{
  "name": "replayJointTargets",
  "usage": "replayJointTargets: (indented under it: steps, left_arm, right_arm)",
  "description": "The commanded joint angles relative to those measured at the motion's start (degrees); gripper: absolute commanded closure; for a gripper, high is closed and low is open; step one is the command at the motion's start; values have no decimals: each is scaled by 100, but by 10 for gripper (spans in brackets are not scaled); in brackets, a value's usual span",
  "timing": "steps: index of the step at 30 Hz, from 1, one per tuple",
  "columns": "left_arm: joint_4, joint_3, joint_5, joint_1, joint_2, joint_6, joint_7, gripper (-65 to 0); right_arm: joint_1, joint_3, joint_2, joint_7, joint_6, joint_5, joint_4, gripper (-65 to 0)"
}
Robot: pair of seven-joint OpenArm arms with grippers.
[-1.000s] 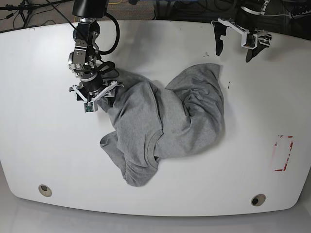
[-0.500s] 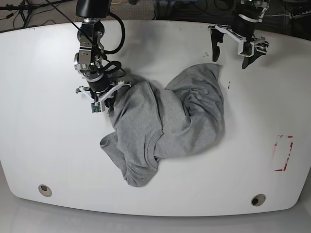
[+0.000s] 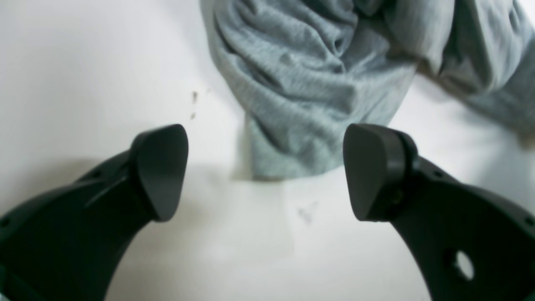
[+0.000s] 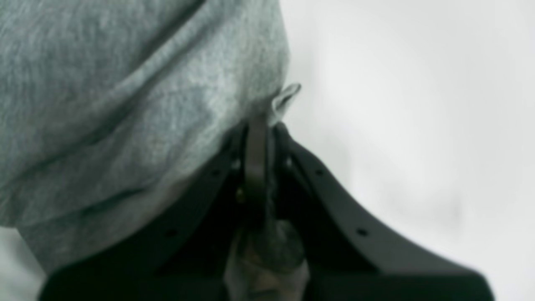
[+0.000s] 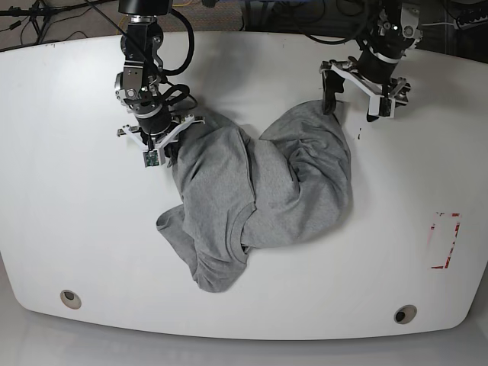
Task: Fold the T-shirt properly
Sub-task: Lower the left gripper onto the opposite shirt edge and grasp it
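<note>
T-shirt (image 5: 255,194): grey, lying crumpled in a heap around the middle of the table, neck rib facing the near edge, no lettering showing from here.
T-shirt vs right gripper (image 5: 162,142): gripper is sitting at the heap's far-left corner, fabric edge running straight into it.
T-shirt vs left gripper (image 5: 352,95): gripper is hovering at the far-right corner of the heap; in the left wrist view a folded corner of the shirt (image 3: 309,96) is lying between and just beyond the two fingertips (image 3: 161,167), not touching either.
table (image 5: 61,206): white, rounded edges, carrying a few dark specks near the shirt's right corner, a round hole near each front corner.
red marking (image 5: 444,240): rectangular outline sitting on the table at the right, well apart from the shirt.
room: dark floor and cables showing behind the far table edge.
right gripper state: jaws are pinching tight on a thin fold of shirt (image 4: 125,104) hem; a small tab of cloth is poking out past the tips in the wrist view.
left gripper state: jaws are standing wide apart, gripping nothing.
</note>
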Motion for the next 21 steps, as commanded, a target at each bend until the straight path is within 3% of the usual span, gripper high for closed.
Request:
replayJointTargets:
  steps: [1,21]
  left_arm:
    - [-25,-16,-135,-133,-26,0,135,-554]
    - [-1071,310,-143,-528,-193,0,205,-554]
  right_arm:
    - [-37,9,15,-37,17,-39,200,0]
    - [-196,35,15,-37,17,-39,552,0]
